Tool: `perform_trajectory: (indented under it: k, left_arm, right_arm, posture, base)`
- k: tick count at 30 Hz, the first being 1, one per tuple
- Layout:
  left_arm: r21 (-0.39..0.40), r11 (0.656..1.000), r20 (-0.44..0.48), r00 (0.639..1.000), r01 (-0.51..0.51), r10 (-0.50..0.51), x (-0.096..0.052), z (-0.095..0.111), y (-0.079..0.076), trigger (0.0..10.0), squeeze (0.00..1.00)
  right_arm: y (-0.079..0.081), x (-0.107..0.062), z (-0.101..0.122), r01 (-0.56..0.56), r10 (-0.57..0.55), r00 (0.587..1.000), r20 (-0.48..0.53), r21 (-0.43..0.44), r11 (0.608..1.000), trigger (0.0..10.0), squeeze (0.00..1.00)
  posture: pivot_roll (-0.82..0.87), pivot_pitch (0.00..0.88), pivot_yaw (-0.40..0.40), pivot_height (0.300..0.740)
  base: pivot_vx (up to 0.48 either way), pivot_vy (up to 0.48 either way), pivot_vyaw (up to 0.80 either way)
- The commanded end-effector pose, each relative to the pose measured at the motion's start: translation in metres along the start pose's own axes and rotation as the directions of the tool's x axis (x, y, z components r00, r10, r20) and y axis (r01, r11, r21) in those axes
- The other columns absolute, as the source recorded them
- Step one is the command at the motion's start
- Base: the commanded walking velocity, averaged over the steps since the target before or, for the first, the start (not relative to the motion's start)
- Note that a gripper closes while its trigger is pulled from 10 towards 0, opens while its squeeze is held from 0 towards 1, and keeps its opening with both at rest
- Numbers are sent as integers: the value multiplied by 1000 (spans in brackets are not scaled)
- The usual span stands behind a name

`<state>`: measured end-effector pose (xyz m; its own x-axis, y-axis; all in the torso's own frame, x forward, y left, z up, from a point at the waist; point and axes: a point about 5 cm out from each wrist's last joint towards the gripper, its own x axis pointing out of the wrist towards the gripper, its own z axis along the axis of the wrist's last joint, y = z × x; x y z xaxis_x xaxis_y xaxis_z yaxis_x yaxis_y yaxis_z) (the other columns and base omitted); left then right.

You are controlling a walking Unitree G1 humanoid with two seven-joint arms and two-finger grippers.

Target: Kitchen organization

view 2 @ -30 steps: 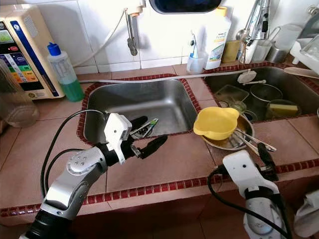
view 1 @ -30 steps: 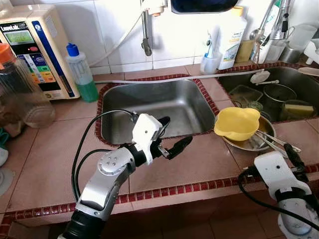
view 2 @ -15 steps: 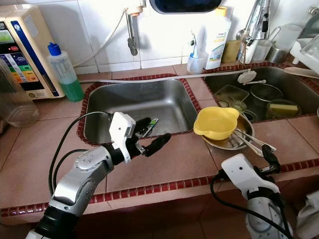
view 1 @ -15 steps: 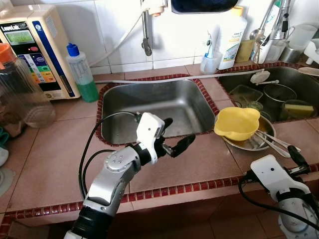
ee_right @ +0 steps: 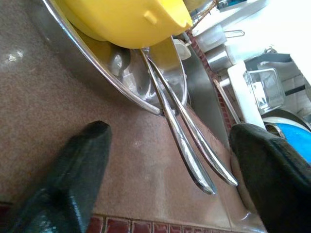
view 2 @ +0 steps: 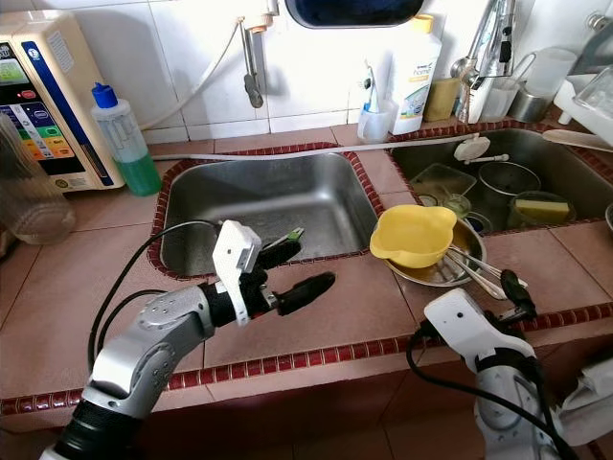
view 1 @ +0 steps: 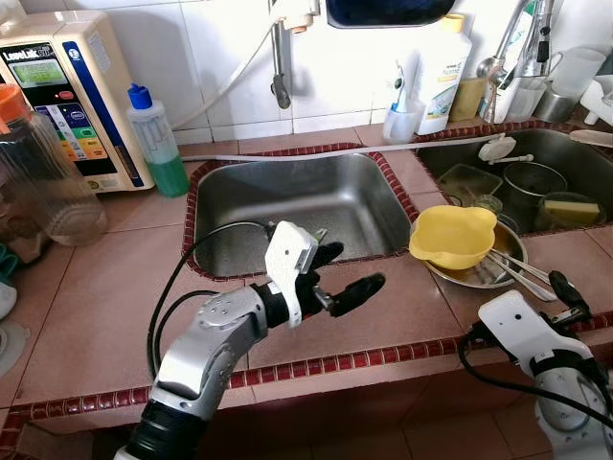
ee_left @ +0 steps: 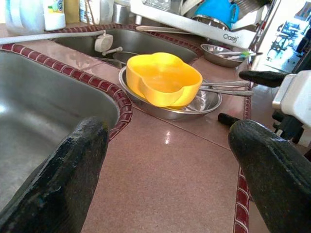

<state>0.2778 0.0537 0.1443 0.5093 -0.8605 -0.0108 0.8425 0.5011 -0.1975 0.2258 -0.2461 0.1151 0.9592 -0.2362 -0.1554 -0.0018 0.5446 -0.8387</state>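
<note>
A yellow bowl (view 1: pixel 453 237) sits tilted in a shallow steel dish (view 1: pixel 483 276) on the tiled counter between the two sinks. Two long metal utensil handles (view 1: pixel 525 275) stick out of the dish toward the counter's front edge. My left gripper (view 1: pixel 343 273) is open over the counter in front of the left sink (view 1: pixel 249 201), pointing at the yellow bowl (ee_left: pixel 163 77) with nothing between its fingers. My right gripper (ee_right: pixel 170 133) is open and empty at the front edge, its fingertips either side of the utensil handles (ee_right: pixel 187 145), just short of the dish.
The right sink (view 1: pixel 565 144) holds a pot, a sponge and other dishes. A water machine (view 1: pixel 57 96), a green soap bottle (view 1: pixel 153 139) and a clear jar (view 1: pixel 38 182) stand at the back left. A tap (view 1: pixel 281 86) and a white bottle (view 1: pixel 442 67) line the wall.
My left gripper has edged right along the counter toward the yellow bowl. The right gripper has shifted slightly near the front edge, still open.
</note>
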Motion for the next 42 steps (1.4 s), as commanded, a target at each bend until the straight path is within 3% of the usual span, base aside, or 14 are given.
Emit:
perform_trajectory:
  k: [1,42]
  left_arm:
    - [20,1000,0,1000,4,-4,0,4,-3,10000,0]
    - [37,999,-1,1000,-27,27,-1,3,-3,10000,0]
  right_arm:
    - [-1,2,-2,-5,5,1000,-4,-14,1000,0,0]
    - [-14,7,-2,47,-47,999,5,-10,999,0,0]
  posture:
    - [14,0,38,740]
    - [5,0,39,740]
  base:
    - [0,0,0]
    - [0,0,0]
